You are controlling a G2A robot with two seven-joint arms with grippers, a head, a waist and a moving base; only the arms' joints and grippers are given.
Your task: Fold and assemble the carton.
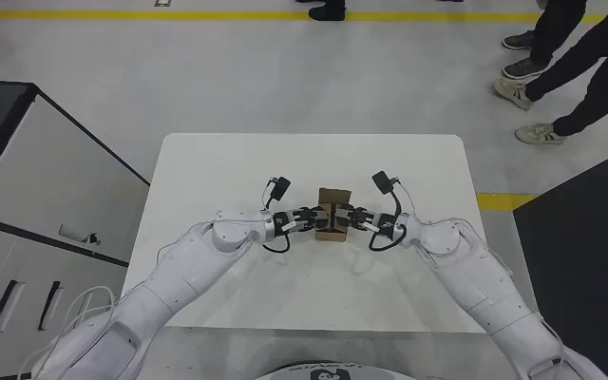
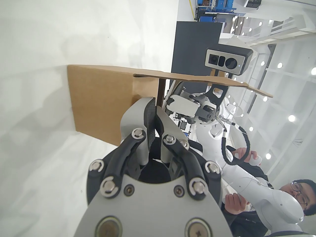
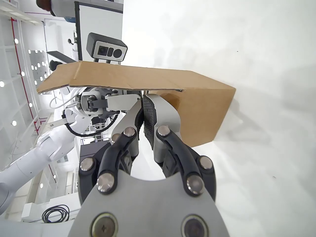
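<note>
A small brown carton [image 1: 332,201] stands near the middle of the white table [image 1: 285,171], with one flap sticking up and outward. My left gripper [image 1: 316,224] is at the carton's left side, my right gripper [image 1: 350,221] at its right side. In the left wrist view the left gripper [image 2: 155,110] is shut and empty, its tips pressing a side flap of the carton [image 2: 98,99] inward, under the overhanging flap. In the right wrist view the right gripper [image 3: 144,104] is shut and empty, its tips pressing the opposite side flap inward. Each wrist view shows the other gripper just beyond the carton.
A grey cabinet [image 1: 38,190] stands off the table's left edge, and a dark panel [image 1: 570,247] off its right edge. The table has bare surface all round the carton. People stand on the floor beyond the far edge.
</note>
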